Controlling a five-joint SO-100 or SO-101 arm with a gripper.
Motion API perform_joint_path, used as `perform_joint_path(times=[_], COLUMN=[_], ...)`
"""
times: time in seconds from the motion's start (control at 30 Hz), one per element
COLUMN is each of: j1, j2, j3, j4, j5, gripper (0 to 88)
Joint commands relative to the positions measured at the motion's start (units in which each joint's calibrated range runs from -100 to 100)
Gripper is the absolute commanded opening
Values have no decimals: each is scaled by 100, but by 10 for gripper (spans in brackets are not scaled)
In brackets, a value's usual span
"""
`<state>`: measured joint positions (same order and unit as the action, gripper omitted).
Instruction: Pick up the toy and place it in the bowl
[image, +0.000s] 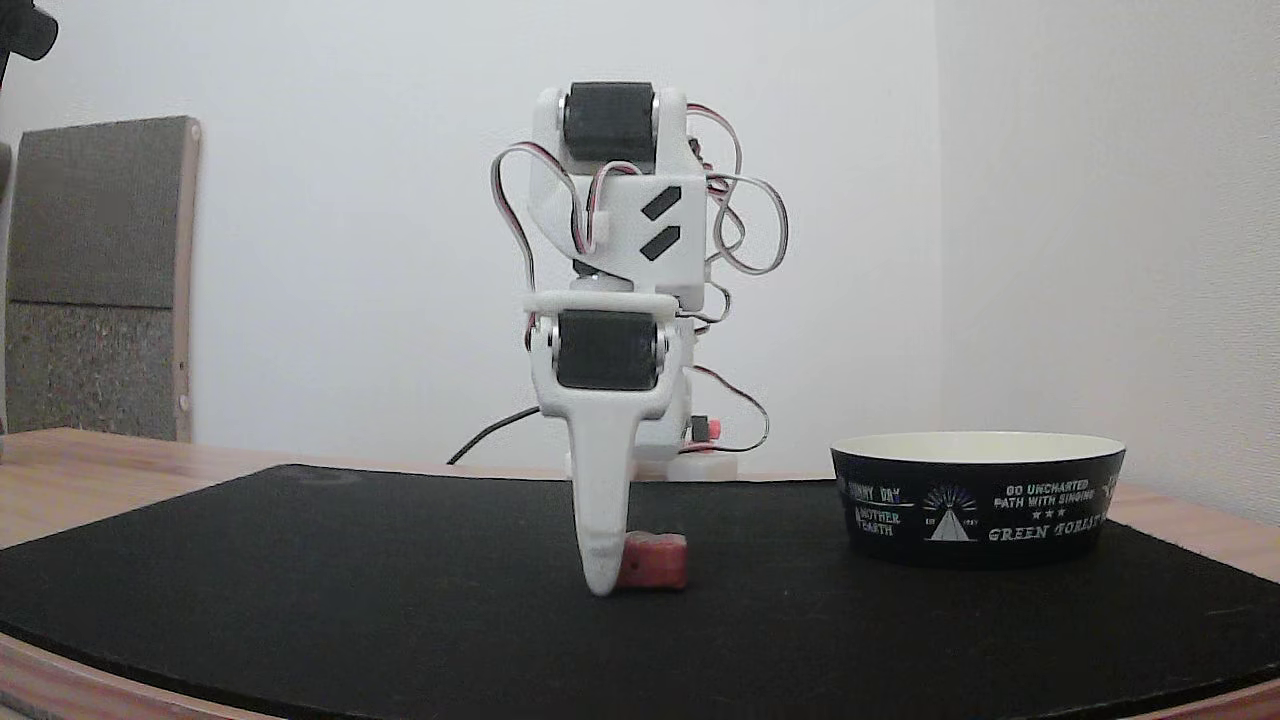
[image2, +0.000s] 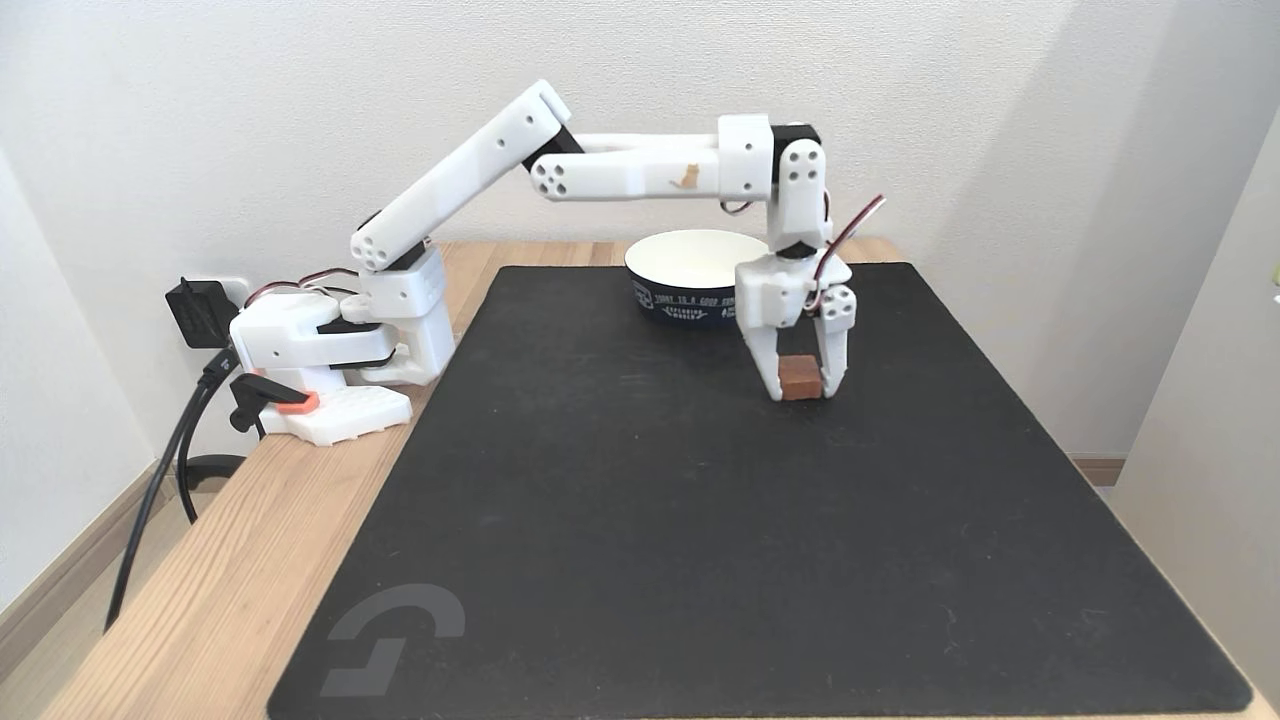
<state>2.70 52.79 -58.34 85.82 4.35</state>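
The toy (image2: 800, 377), a small red block with a bumpy top, sits on the black mat (image2: 700, 520), toward two o'clock from the mat's centre in the angled fixed view; it looks light and stiff, likely a firm plastic or foam piece, so a modest squeeze across its two flat side faces should hold it, while the bumpy top offers little to grip; being so small it could tip or skate on the mat if one finger meets it first; the gripper (image2: 801, 388) points straight down with its tips at the mat, one white finger on each side of the block, and the toy lies squarely between the jaws near their tips; the fingers look to be against its sides, so I judge the jaws clenched on the toy, though it has not left the mat; in the low fixed view the near finger (image: 603, 520) hides part of the toy (image: 655, 560); the bowl (image2: 690, 275), black outside with white lettering and cream inside, stands on the mat at about eleven o'clock from the toy, near but apart, and looks empty; the white arm's base (image2: 320, 370) is clamped on the wooden table (image2: 200, 600) at nine o'clock of the mat.
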Motion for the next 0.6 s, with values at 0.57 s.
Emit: perform_joint_path(times=[0.57], j1=[10], j2=[-489], j3=[-318], j4=[13], j5=[-211], gripper=[64])
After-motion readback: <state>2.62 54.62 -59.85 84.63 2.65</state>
